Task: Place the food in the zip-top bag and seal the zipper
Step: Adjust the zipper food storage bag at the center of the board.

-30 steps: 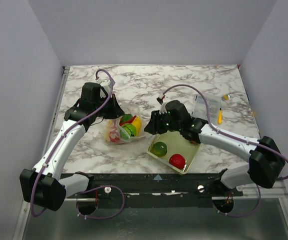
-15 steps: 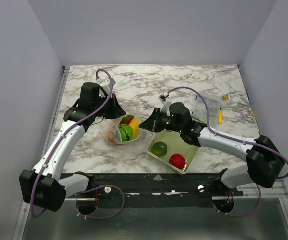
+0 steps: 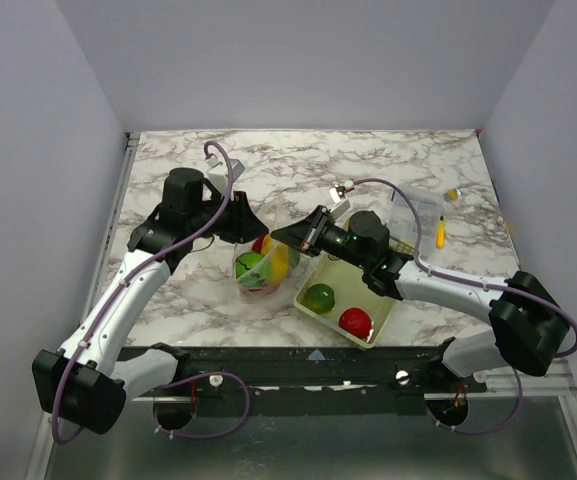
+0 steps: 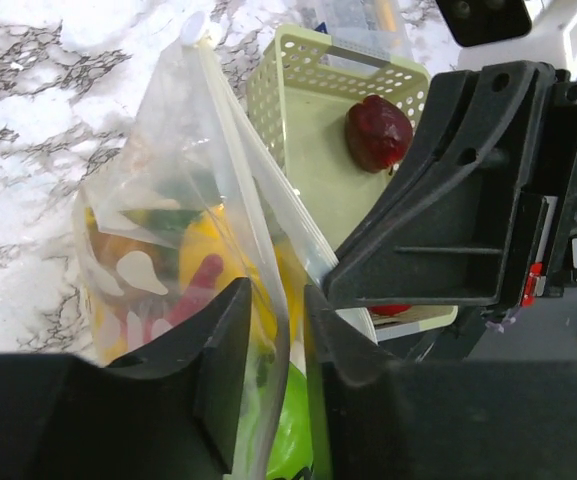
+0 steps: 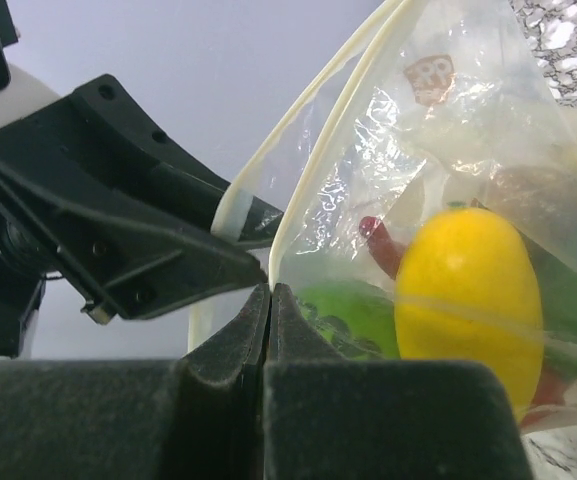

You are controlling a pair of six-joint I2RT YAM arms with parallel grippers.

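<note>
The zip-top bag hangs just left of the basket, between my left gripper and right gripper. Three items lie in the basket: a green piece and two red pieces. Left wrist: both fingers sit loosely around the bag's edge. Right wrist: the fingers are pressed together on its rim, with one yellow piece inside.

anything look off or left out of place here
Three pieces of food sit outside the zip-top bag: a green piece and two red pieces lie in the basket, while the left end effector is opening and only the right end effector pinches the bag's mouth. Nothing looks spilled.
</note>
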